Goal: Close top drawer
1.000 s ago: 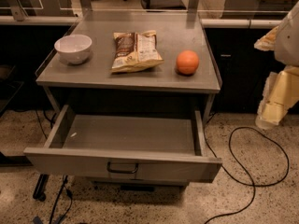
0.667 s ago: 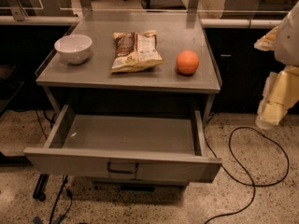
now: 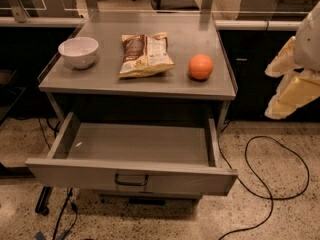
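Start at the left: on the grey metal table [image 3: 100,81] you have a white bowl [image 3: 78,51] sitting upright near its left edge, at about 10 o'clock on the top. At 3 o'clock from the bowl, and apart from it, lies a snack bag [image 3: 145,55], flat on its back with the printed side up.

Below the tabletop, at 6 o'clock, the top drawer [image 3: 75,171] stands pulled well out toward you. Its flat grey front hangs over the speckled floor [image 3: 280,219], and nothing can be seen inside it (the inside walls and bottom are in full view). A small dark wire handle [image 3: 131,180] sits at the middle of the front panel.

Back on the table, an orange [image 3: 200,66] rests at 3 o'clock from the bag, close to the right edge and not touching the bag.

Further right, a black cable [image 3: 272,184] loops across the floor at about 4 o'clock from the drawer.

At the far right edge, at 3 o'clock, you find the tool [image 3: 289,81], pale cream, up above table height and well apart from the drawer and its handle. It is partly open.
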`<state>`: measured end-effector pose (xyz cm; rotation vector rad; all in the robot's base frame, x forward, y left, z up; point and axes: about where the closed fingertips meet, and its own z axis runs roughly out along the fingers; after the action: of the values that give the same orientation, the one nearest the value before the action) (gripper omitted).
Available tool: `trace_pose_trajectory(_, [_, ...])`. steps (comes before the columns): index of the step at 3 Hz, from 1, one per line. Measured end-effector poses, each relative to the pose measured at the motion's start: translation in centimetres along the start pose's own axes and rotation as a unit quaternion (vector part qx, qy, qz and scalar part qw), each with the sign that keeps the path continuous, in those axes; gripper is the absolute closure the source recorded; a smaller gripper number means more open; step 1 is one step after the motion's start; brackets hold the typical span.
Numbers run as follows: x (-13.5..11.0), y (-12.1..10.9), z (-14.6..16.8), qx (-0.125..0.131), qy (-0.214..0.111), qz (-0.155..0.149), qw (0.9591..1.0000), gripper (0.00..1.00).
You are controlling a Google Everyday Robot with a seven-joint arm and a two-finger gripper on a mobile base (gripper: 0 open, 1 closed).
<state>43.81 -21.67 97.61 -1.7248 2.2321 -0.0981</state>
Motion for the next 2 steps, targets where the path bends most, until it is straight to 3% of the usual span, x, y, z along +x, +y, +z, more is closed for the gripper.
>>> trace_pose_trajectory(2, [0.0,0.0,0.0,0.0,0.0,0.0,1.0,0.87])
